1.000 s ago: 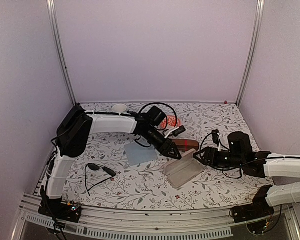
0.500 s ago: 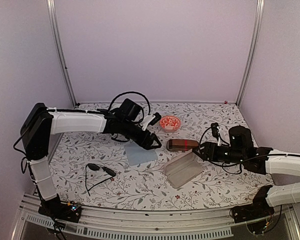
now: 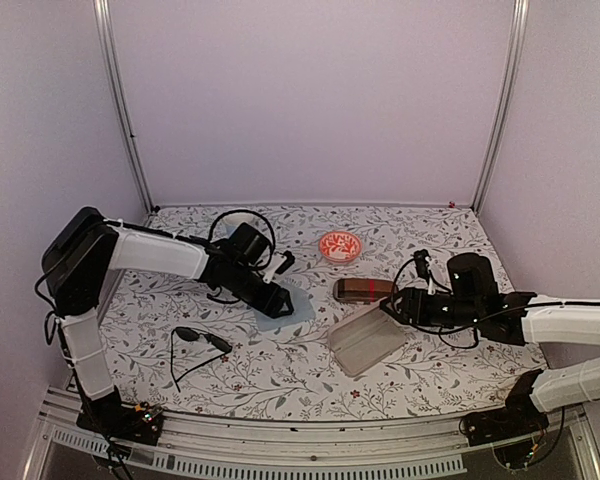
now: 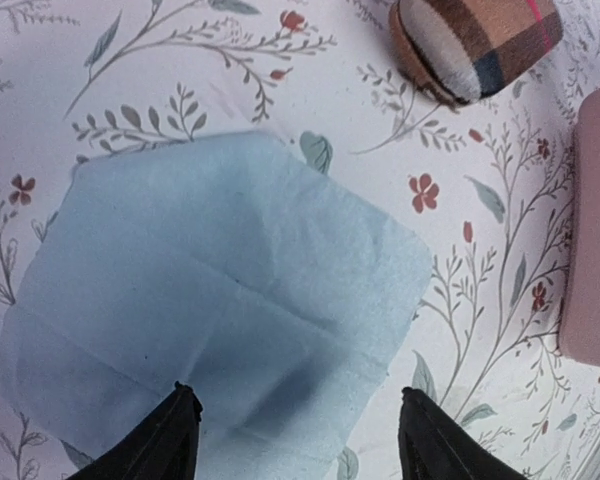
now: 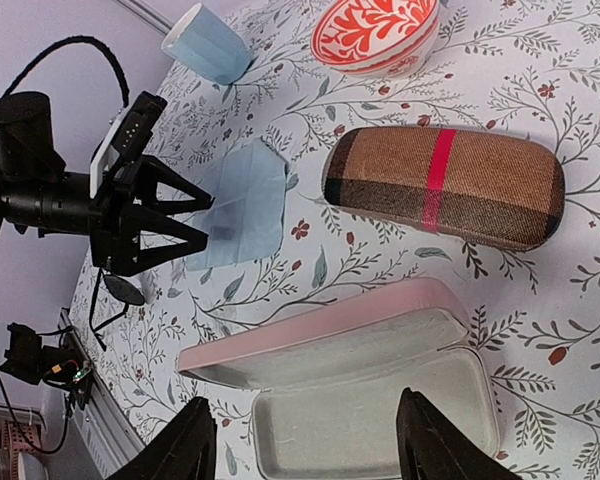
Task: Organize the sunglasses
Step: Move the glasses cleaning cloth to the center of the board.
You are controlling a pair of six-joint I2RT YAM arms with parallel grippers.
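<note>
The black sunglasses (image 3: 196, 338) lie unfolded on the flowered table at the front left, with one dark lens (image 5: 130, 290) showing in the right wrist view. My left gripper (image 3: 277, 299) (image 4: 298, 410) hovers open over a light blue cloth (image 4: 210, 310) (image 3: 285, 306), nothing between its fingers. My right gripper (image 3: 392, 311) (image 5: 305, 420) stands open just above the open pink case (image 5: 370, 400) (image 3: 365, 342), whose inside holds nothing. The sunglasses lie apart from both grippers.
A brown plaid case with a red band (image 3: 365, 290) (image 5: 445, 185) lies shut behind the pink case. A red patterned bowl (image 3: 340, 245) and a light blue cup (image 5: 205, 45) stand farther back. Walls and metal posts enclose the table.
My left arm has swung back to the left, from beside the brown case to above the blue cloth. The right gripper has shifted slightly left at the pink case.
</note>
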